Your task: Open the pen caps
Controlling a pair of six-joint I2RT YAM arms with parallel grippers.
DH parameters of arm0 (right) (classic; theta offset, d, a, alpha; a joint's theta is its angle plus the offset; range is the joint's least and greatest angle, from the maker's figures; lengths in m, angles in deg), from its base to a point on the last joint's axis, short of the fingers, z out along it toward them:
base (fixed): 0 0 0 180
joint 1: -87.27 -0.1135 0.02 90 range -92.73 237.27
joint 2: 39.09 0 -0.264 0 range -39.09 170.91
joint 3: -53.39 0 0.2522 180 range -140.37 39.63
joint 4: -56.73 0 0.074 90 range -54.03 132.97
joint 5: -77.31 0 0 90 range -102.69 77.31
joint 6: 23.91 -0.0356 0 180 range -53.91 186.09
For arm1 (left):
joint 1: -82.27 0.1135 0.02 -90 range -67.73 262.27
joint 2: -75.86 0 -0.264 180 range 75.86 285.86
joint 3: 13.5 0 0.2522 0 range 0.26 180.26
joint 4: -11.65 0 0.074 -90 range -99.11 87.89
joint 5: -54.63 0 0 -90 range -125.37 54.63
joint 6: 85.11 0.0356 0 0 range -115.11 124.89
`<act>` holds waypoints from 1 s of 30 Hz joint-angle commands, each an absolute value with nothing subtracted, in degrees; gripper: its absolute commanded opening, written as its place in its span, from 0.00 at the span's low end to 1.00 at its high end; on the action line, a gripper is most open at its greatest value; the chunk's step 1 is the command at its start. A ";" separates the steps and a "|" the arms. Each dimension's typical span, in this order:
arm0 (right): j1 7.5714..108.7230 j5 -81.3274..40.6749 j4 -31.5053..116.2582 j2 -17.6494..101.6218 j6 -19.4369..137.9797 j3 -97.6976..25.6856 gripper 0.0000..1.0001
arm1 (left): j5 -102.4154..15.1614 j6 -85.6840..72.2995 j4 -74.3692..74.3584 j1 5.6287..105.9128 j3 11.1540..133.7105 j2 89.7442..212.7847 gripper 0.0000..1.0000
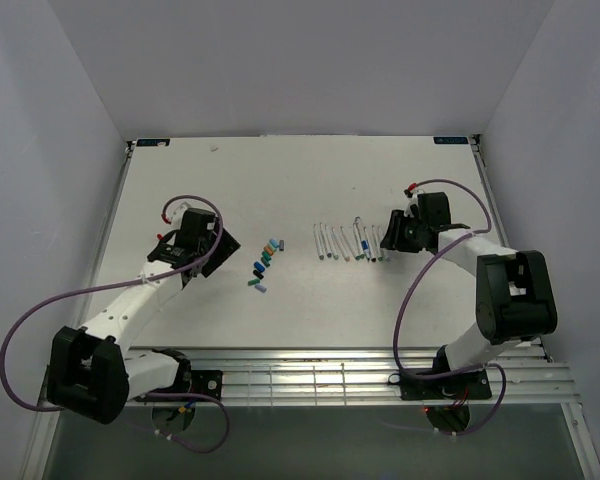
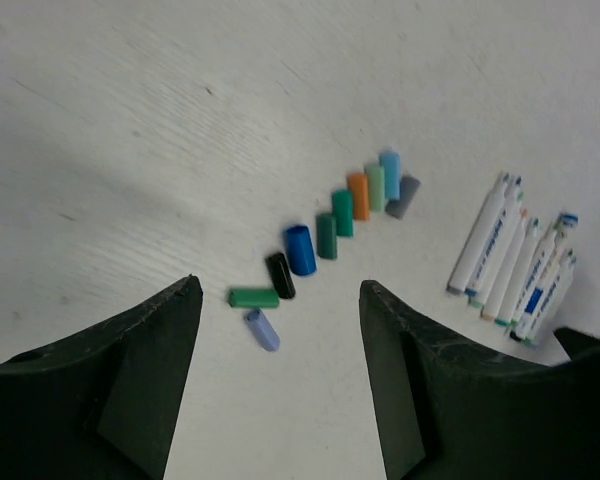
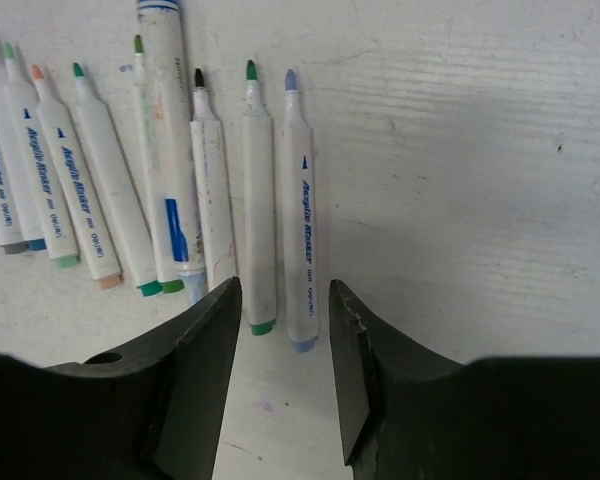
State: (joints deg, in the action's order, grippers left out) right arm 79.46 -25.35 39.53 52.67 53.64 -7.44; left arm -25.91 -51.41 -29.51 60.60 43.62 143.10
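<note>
From above, the left gripper (image 2: pixel 280 290) sits over the left half of the white table (image 1: pixel 180 180), its jaws spread wide with nothing between them. The pen caps (image 2: pixel 325 235) lie loose on the table just ahead of it and slightly to its right. In the left wrist view they run as a slanting line away from the fingertips. A pale lilac cap (image 2: pixel 263 330) and a green cap (image 2: pixel 253 297) lie nearest, in the mouth of the open jaws. Beyond them come a black cap (image 2: pixel 280 275), a blue cap (image 2: pixel 300 250), two darker green ones, an orange cap (image 2: pixel 358 196), a light green and a light blue one, and a grey cap (image 2: pixel 404 196) at the far end. None of them touches either finger. To the right of the caps and apart from them, the pens (image 3: pixel 160 170) lie side by side in a loose row. Their barrels are white and the coloured tips that can be seen are bare and point away from the right arm. One thicker pen (image 3: pixel 165 150) in the row carries a blue label. The right gripper (image 3: pixel 283 290) is at the right end of this row, its jaws parted by a narrower gap and gripping nothing. The rear ends of two pens — the green-tipped pen (image 3: pixel 258 200) and the lilac-tipped pen (image 3: pixel 300 210) — reach just into that gap. The black-tipped pen (image 3: pixel 212 190) runs down to the tip of the finger on the left of that view. Whether any pen touches a finger cannot be told.
</note>
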 commanded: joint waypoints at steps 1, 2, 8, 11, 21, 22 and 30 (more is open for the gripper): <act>77.61 -23.94 38.76 45.83 53.87 -8.27 0.47 | -25.35 -46.62 -33.04 67.23 47.01 144.23 0.74; 76.39 -23.94 38.32 45.02 53.70 -8.45 0.47 | -23.52 -45.31 -33.66 69.68 47.72 145.02 0.74; 67.70 -23.50 37.26 40.36 53.34 -9.68 0.48 | -14.55 -43.63 -39.02 76.80 55.27 154.07 0.69; 63.47 -24.02 37.61 39.22 53.17 -9.94 0.48 | -13.13 -42.14 -39.46 80.24 58.61 159.69 0.68; 59.15 -26.83 40.42 38.07 54.22 -7.40 0.48 | -12.43 -36.43 -39.20 89.65 68.72 175.69 0.63; 59.15 -27.18 40.77 38.07 54.22 -7.13 0.48 | -10.86 -36.16 -39.46 90.00 69.51 176.57 0.63; 59.15 -30.18 43.92 37.20 53.61 -5.72 0.48 | -8.47 -34.05 -37.62 91.06 73.30 182.46 0.62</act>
State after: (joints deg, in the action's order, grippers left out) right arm 59.37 -28.43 39.92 39.38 53.18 -6.17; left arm -10.77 -35.82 -39.08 90.41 71.11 181.59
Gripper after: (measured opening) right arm 0.482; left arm 0.617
